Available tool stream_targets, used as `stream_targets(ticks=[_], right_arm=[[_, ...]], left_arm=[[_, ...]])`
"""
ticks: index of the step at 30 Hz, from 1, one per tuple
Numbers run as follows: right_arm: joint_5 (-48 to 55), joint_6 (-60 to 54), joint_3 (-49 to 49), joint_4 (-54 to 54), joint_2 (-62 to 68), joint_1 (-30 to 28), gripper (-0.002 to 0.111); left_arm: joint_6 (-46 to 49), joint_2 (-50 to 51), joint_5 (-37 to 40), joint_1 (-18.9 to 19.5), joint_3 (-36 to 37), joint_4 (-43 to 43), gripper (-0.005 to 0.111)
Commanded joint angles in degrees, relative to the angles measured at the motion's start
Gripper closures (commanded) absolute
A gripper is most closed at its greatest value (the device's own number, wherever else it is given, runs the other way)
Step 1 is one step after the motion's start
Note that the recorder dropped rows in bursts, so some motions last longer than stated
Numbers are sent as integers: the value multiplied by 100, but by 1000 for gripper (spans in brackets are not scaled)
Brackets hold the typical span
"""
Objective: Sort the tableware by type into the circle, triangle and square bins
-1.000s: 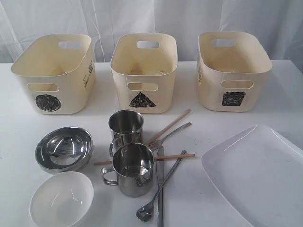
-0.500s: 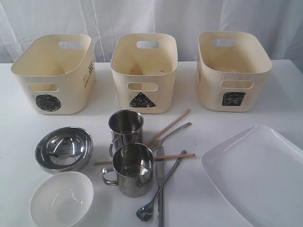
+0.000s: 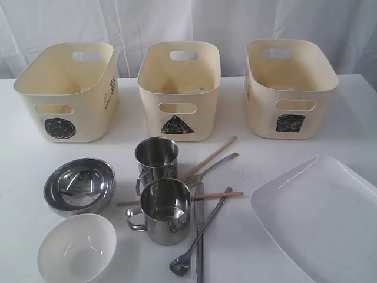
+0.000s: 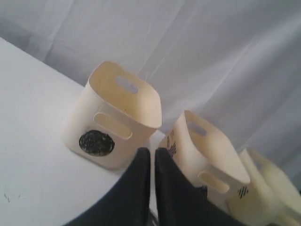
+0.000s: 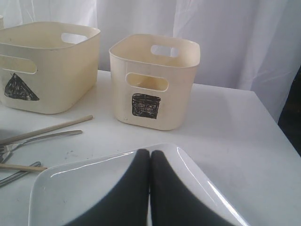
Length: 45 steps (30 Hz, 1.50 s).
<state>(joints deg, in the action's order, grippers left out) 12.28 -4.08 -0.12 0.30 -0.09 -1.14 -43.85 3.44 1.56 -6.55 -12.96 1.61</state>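
- Three cream plastic tubs line the back of the white table point(image 3: 353, 135): the tub marked with a scribbled black circle point(image 3: 85, 121) on the left, the triangle-marked tub point(image 3: 150, 121) in the middle, the square-marked tub point(image 3: 262, 121) on the right. Nothing shows inside them. Where does the tableware lie, and how do the arms stand?

- None of it is sorted. Two steel handled mugs, the rear mug point(image 3: 156, 156) and the front mug point(image 3: 166, 215), stand one just behind the other at centre. A steel bowl point(image 3: 79, 186) and a white bowl point(image 3: 76, 247) sit to their left. Wooden chopsticks point(image 3: 215, 152), a steel fork point(image 3: 221, 161), a steel knife point(image 3: 199, 253) and a long steel spoon point(image 3: 180, 266) lie crossed beside the mugs, and a large white rectangular plate point(image 3: 318, 218) fills the right corner. Neither arm shows in the exterior view. The left gripper point(image 4: 153, 154) faces the circle tub, fingers pressed almost together on nothing. The right gripper point(image 5: 149, 157) points towards the plate, likewise closed and empty.

- What does a clean first pick ask for?

- By this layout, the fingers must spread before any descent. The bowls stand free on the left arm's side, so a rim pinch there looks the easier start. The cutlery overlaps, and lifting a chopstick could drag the fork or spoon. The plate is wide and flat, so it likely needs an edge grip. Which mark takes which type cannot be told.
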Motion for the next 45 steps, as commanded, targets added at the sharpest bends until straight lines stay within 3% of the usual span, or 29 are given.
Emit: stream_targets(ticks=[1, 3, 6, 10, 16, 25, 33, 45], right_arm=[[-33, -3, 12, 12, 9, 2, 108], [-33, -3, 12, 12, 9, 2, 108], [-33, -3, 12, 12, 9, 2, 108], [-33, -3, 12, 12, 9, 2, 108], [-33, -3, 12, 12, 9, 2, 108], [-33, -3, 12, 12, 9, 2, 108], [-33, -3, 12, 12, 9, 2, 108], [-33, -3, 12, 12, 9, 2, 108]], left_arm=[[778, 1030, 571, -644, -591, 140, 76], [1585, 1816, 719, -864, -1017, 151, 60], [2205, 3008, 1337, -893, -1596, 151, 53], [2676, 4500, 2087, -893, -2373, 141, 47], [3744, 5999, 2611, -893, -3533, -11, 48], [3958, 7290, 2661, -893, -4199, -24, 48], [3958, 8158, 2764, -893, -4549, -607, 48], [3971, 8461, 2792, -893, -4571, -800, 48]])
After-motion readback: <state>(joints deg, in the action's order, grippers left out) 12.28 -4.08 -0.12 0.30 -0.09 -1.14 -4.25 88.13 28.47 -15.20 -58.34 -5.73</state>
